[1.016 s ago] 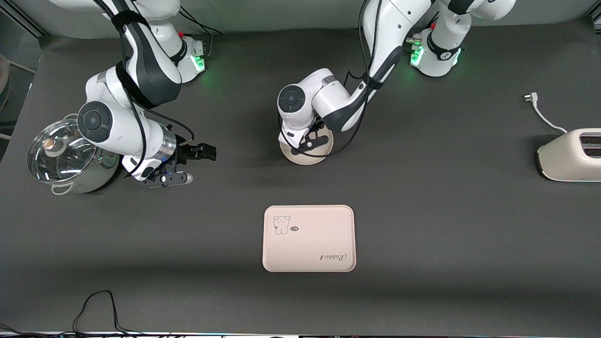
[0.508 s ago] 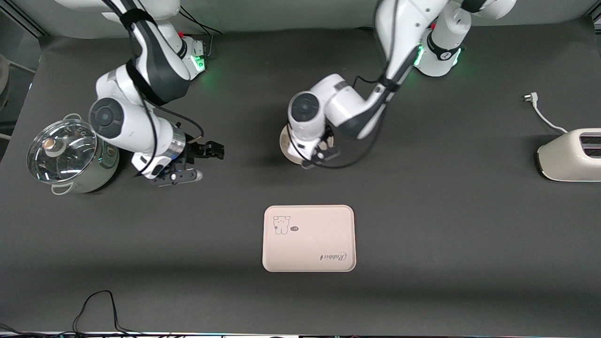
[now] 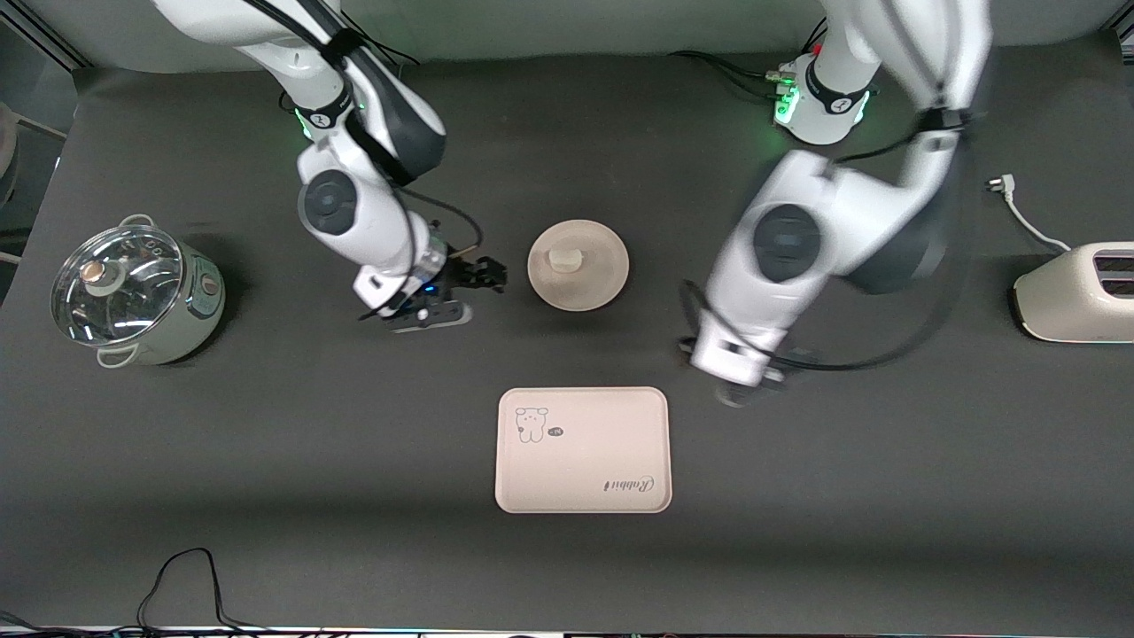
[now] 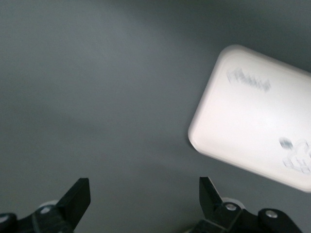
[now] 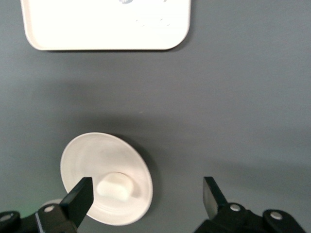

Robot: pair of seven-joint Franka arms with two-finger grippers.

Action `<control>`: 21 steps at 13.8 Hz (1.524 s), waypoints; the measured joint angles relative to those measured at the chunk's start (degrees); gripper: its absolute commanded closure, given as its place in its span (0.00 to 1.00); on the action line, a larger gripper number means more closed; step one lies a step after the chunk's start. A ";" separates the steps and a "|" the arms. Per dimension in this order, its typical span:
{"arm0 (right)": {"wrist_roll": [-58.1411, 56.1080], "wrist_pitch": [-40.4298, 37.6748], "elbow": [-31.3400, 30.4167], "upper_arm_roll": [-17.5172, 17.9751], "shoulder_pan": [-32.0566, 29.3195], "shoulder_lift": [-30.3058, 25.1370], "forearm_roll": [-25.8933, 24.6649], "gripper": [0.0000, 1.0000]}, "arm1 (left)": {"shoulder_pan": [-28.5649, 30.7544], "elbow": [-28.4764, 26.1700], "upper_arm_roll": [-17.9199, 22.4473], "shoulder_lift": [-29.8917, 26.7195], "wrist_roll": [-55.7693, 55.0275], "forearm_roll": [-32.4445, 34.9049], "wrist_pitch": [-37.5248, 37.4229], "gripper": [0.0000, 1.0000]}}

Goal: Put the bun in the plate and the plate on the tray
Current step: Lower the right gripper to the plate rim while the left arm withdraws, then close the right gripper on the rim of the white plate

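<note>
The bun [image 3: 565, 260] lies on the plate [image 3: 601, 285], a little off the plate's middle, so the first half of the job reads as done. The plate sits on the dark table mat [image 3: 886, 496], farther from the front camera than the tray [image 3: 611, 434] and well apart from it; the tray lies bare, its cartoon animal and "Rabbit" script uncovered. The second half, plate onto tray, is not yet done. The right gripper [image 3: 461, 290] hangs high to the side of the plate, toward the right arm's end of the table, its jaws spread wide and holding nothing; the right wrist view shows the two fingertips [image 5: 77, 200] apart, with the plate and bun showing between them and the tray farther off. The left gripper [image 3: 740, 390] is over bare mat near the tray's corner toward the left arm's end of the table; the left wrist view shows its jaws parted and empty, with only mat between them and the tray to one side. Neither gripper touches the plate. In my judgement the right arm is the better placed to take the plate by its rim, and the carry will need the plate kept level, since the bun rests loose on it. A lidded pot [image 3: 133, 292] and a toaster [image 3: 1076, 297] stand at the two ends of the table, clear of the work.
</note>
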 measured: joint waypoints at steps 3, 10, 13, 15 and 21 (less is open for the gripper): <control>4.41 7.19 -2.74 2.17 0.85 4.00 -3.67 0.00 | 9.71 0.10 0.11 -2.81 13.79 0.68 -2.95 0.00; 27.92 9.04 -2.83 4.63 2.33 13.30 -30.00 0.00 | 21.23 -0.49 0.42 -10.31 24.12 0.66 -12.93 0.00; 29.44 9.24 -2.79 4.73 3.53 14.72 -30.47 0.00 | 12.59 -5.82 8.02 -16.33 24.15 -0.67 -12.89 0.00; 30.37 9.24 -2.79 4.74 4.03 15.38 -30.47 0.00 | 8.64 -8.70 13.30 -19.15 25.57 -2.86 -12.62 0.00; 30.98 9.26 -2.80 4.72 4.04 17.52 -30.47 0.40 | 8.86 -10.04 16.00 -20.21 28.88 -3.82 -12.17 0.00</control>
